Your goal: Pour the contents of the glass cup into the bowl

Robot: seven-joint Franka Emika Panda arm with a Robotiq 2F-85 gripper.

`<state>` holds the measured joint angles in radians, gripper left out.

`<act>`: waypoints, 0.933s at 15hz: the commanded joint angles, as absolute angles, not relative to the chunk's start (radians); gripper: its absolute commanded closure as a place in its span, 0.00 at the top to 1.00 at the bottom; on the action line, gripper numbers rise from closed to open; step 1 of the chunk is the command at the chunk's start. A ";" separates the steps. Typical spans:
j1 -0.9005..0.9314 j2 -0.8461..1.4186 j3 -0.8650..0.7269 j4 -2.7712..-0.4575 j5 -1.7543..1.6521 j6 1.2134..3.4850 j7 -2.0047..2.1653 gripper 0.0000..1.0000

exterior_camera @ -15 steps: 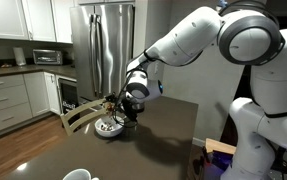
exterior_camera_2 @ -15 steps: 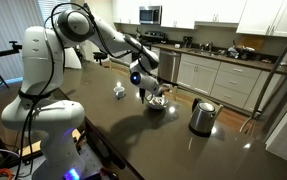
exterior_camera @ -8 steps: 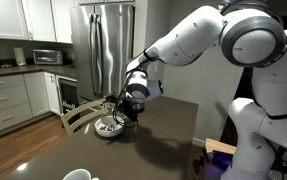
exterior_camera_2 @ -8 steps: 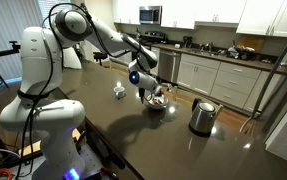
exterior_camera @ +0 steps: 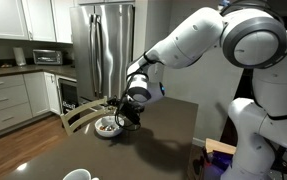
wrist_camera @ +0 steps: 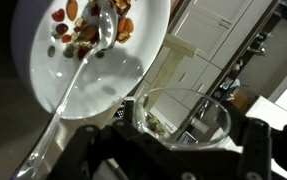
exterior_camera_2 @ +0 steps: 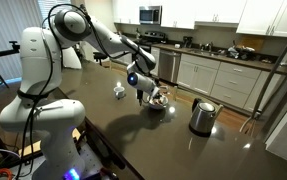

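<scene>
Hardly moved since before, jaws clamped on glass cup [wrist_camera: 188, 122], just beside bowl [wrist_camera: 125, 76]

Wrist view: the shallow round white bowl [wrist_camera: 108, 80] runs off the top edge, and the small clear glass cup [wrist_camera: 183, 118] just beside its rim loses its base behind the dark, blurred gripper [wrist_camera: 188, 152]. In both exterior views the cup by the bowl is too small to make out.

Glossy white arm [exterior_camera: 198, 35] of rounded, bulbous segments with grey joint seams, blue wrist light [exterior_camera_2: 135, 77], black gripper [exterior_camera: 131, 112].
</scene>
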<state>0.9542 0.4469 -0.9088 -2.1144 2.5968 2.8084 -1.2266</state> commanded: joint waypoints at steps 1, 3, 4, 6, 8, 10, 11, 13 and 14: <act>0.978 0.451 -0.923 -2.117 2.604 2.835 -1.218 0.59; 0.980 0.453 -0.922 -2.119 2.604 2.833 -1.217 0.59; 0.982 0.457 -0.923 -2.118 2.604 2.831 -1.215 0.59; 0.987 0.471 -0.930 -2.114 2.604 2.828 -1.212 0.59; 0.987 0.482 -0.929 -2.112 2.604 2.826 -1.209 0.59; 0.994 0.497 -0.936 -2.109 2.604 2.826 -1.206 0.59; 1.000 0.504 -0.941 -2.107 2.604 2.828 -1.205 0.59; 1.017 0.514 -0.955 -2.105 2.604 2.828 -1.205 0.59; 1.030 0.520 -0.967 -2.104 2.604 2.829 -1.205 0.59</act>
<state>0.9780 0.4898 -0.9187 -2.1230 2.5968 2.8084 -1.2255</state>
